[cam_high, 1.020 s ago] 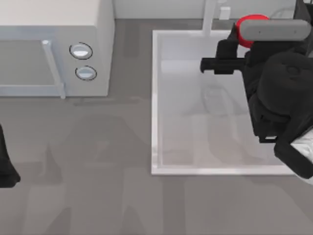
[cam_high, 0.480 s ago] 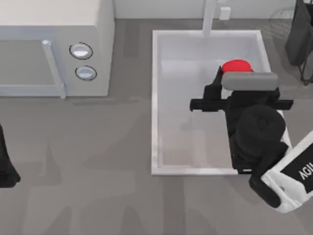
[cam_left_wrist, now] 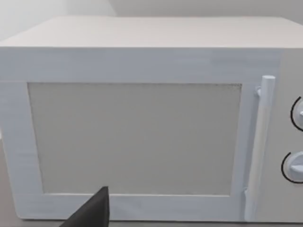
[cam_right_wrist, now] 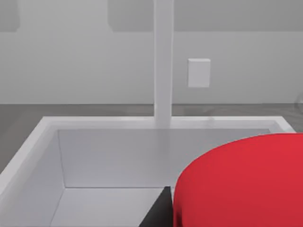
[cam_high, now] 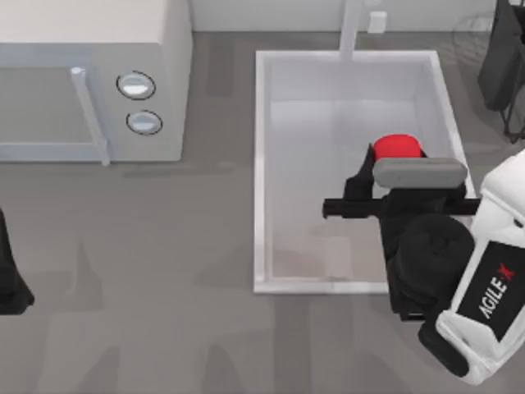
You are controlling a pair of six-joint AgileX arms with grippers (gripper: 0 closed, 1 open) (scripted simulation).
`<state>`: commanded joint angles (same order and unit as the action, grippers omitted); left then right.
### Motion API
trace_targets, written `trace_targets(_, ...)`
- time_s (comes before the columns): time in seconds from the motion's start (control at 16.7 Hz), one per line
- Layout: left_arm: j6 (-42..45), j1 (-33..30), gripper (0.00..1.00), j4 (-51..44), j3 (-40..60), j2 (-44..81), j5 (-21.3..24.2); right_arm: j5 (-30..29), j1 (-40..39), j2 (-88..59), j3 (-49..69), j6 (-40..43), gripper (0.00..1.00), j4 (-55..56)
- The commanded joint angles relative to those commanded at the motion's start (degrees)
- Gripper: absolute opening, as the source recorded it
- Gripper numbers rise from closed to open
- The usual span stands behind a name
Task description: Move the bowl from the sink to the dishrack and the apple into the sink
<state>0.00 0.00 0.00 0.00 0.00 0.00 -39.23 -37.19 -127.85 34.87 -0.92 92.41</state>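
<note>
Over the large white rectangular sink (cam_high: 264,164), toward its right wall, our right gripper (cam_high: 397,168) holds the small bright red apple (cam_high: 397,148) clamped between its fingers, so we judge the next move is lowering and letting go, left arm parked in front of the microwave at the far left.

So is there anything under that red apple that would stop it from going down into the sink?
Nothing visible does. The apple sits at the right tool, already over the sink, and the white basin floor seen around it is bare. The faucet post stands at the far rim, off to the side.
</note>
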Motion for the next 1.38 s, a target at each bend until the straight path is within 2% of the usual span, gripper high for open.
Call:
trace_targets(0.12,0.00,0.00,1.00,0.00,0.00,0.00,0.00,0.00,0.00,0.00,0.00,0.00,0.00,0.00)
trace_targets(0.9,0.00,0.00,1.00,0.00,0.00,0.00,0.00,0.00,0.00,0.00,0.00,0.00,0.98,0.00)
trace_targets(1.38,0.00,0.00,1.00,0.00,0.00,0.00,0.00,0.00,0.00,0.00,0.00,0.00,1.00,0.00)
